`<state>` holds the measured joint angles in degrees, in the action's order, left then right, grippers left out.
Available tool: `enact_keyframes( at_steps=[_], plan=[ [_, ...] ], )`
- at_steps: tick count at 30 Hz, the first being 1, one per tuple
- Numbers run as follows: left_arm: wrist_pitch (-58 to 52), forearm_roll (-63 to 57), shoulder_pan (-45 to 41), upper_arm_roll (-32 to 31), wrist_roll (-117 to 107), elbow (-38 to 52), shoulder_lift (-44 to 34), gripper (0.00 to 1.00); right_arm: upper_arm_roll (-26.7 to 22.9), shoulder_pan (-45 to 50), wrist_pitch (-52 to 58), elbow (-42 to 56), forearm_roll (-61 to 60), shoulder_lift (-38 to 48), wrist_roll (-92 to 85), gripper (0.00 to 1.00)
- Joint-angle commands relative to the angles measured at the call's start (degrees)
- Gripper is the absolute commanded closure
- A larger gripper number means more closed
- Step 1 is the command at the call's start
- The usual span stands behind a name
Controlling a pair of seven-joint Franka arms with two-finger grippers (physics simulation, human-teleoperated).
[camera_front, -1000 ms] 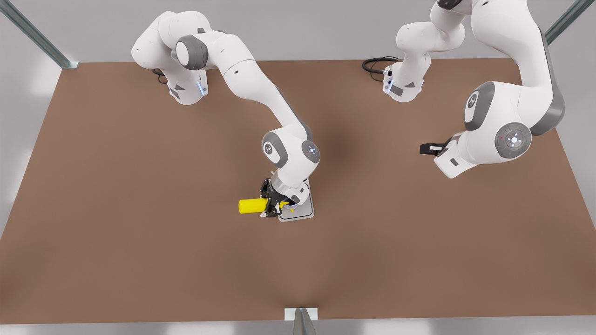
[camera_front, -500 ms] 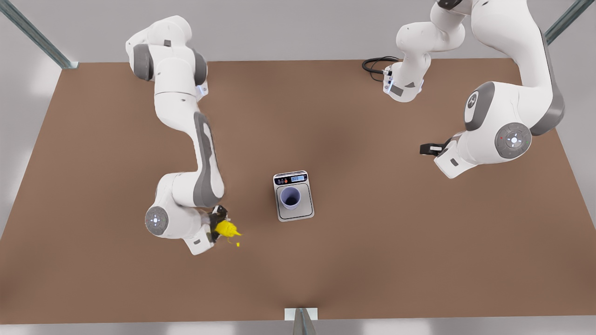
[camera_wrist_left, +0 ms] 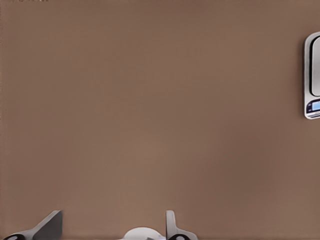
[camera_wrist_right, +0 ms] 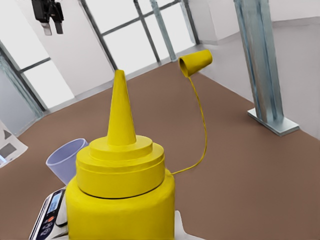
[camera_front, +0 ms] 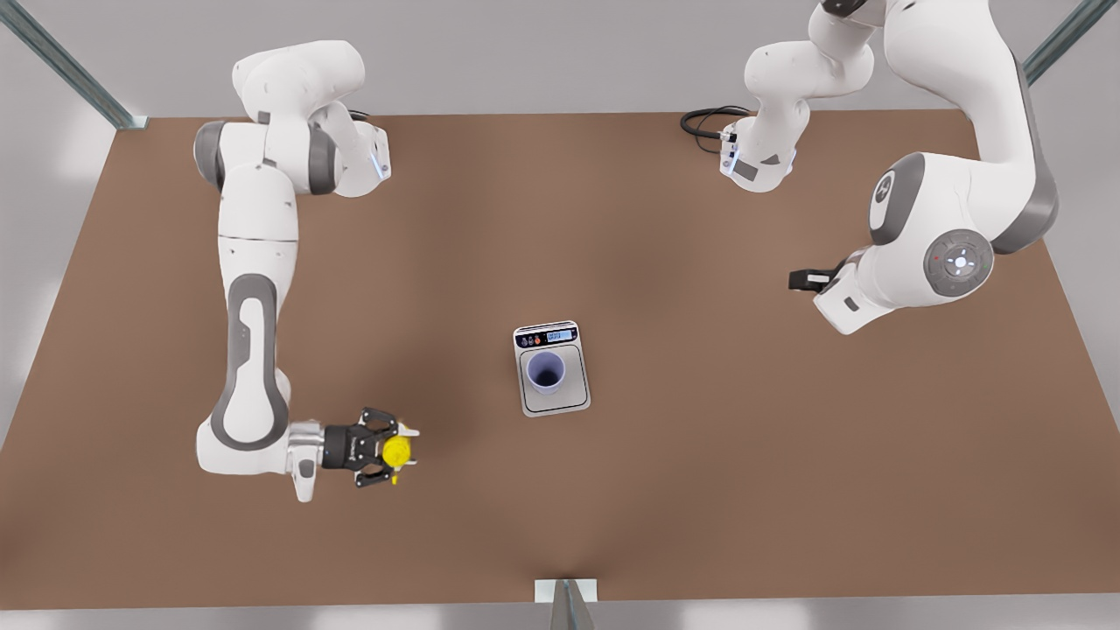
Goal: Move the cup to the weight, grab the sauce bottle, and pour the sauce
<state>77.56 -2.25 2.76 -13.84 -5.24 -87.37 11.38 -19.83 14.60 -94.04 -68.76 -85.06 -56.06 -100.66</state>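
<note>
Sauce bottle (camera_front: 396,451) in right gripper (camera_front: 391,451), base hidden; cup (camera_front: 546,372) on weight (camera_front: 554,403).

Even, bright, diffuse overhead light; soft faint shadows on the brown table (camera_front: 700,490), darker patch behind the weight (camera_front: 553,367); no glare; right wrist view has washed-out white windows; left wrist view flat, slightly soft.

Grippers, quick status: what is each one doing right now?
Right gripper: closed on the sauce bottle, at the front view's left, away from the weight.
Left gripper: open, holding nothing, waiting above the table.
</note>
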Motion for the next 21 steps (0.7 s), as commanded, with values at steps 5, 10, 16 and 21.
enact_keyframes(
  at_steps=[5,10,16,21],
  plan=[
    [-0.04,-0.65,0.14,-1.37,-0.21,0.44,-1.09,0.0,4.27,-1.77,0.52,0.56,-7.75,-2.65,-37.86,0.4],
    [0.49,-0.74,0.58,-1.1,-0.2,0.53,-0.48,0.0,6.2,-1.86,0.34,0.56,-9.69,-5.55,-37.86,0.4],
    [0.49,-0.65,1.29,-1.19,-0.03,-0.08,-0.13,0.0,7.17,-3.27,0.34,1.26,-9.95,-7.83,-37.77,0.4],
    [0.58,-0.74,1.29,-1.19,-0.03,-0.08,-0.21,0.0,7.26,-3.26,-0.18,1.7,-10.04,-8.62,-37.77,0.4]
  ],
)
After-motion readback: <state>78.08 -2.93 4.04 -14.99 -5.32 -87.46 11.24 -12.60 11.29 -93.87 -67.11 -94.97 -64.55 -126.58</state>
